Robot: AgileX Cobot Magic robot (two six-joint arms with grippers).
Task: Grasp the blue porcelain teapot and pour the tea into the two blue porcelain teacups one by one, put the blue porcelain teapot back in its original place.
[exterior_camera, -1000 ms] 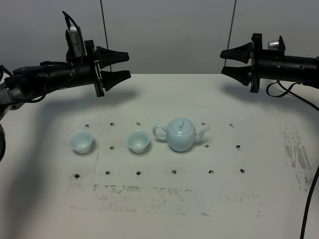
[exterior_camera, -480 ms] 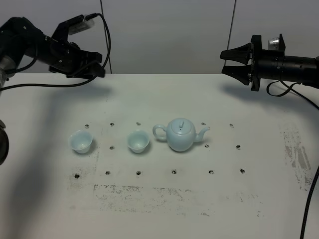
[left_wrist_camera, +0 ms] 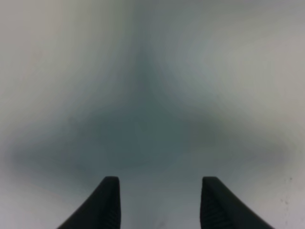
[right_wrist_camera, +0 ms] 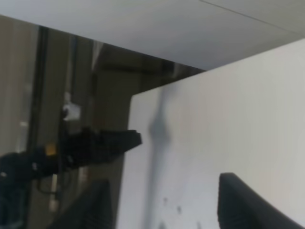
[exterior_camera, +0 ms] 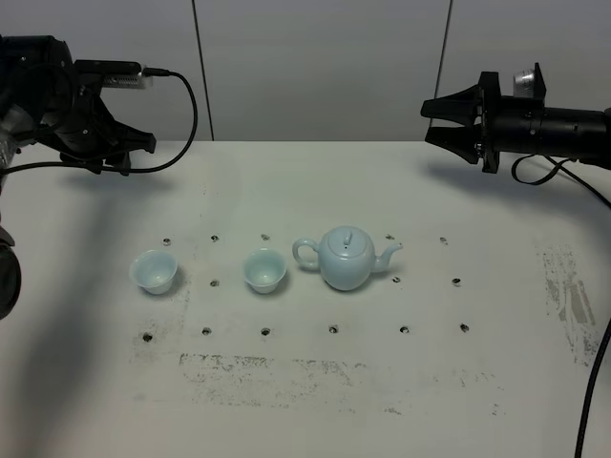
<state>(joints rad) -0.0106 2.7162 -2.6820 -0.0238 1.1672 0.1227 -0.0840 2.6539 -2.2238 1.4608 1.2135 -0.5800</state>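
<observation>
This looks like a robotics lab or test bench, not a home. A plain white table (exterior_camera: 305, 410) fills the view. It is drilled with regular rows of small holes (exterior_camera: 333, 329) and worn with dark scuff marks (exterior_camera: 258, 367) near its front and right side. Two black robot arms reach in over its far corners, the left arm (exterior_camera: 57, 119) and the right arm (exterior_camera: 558, 129), with a loose black cable (exterior_camera: 189, 105) hanging from the left one. Behind the table stands a bare grey panel wall (exterior_camera: 325, 67) with thin upright seams. The only household things are a pale blue teapot (exterior_camera: 346, 260), a matching cup (exterior_camera: 264, 270) and a second cup (exterior_camera: 155, 271), set in a neat row.
</observation>
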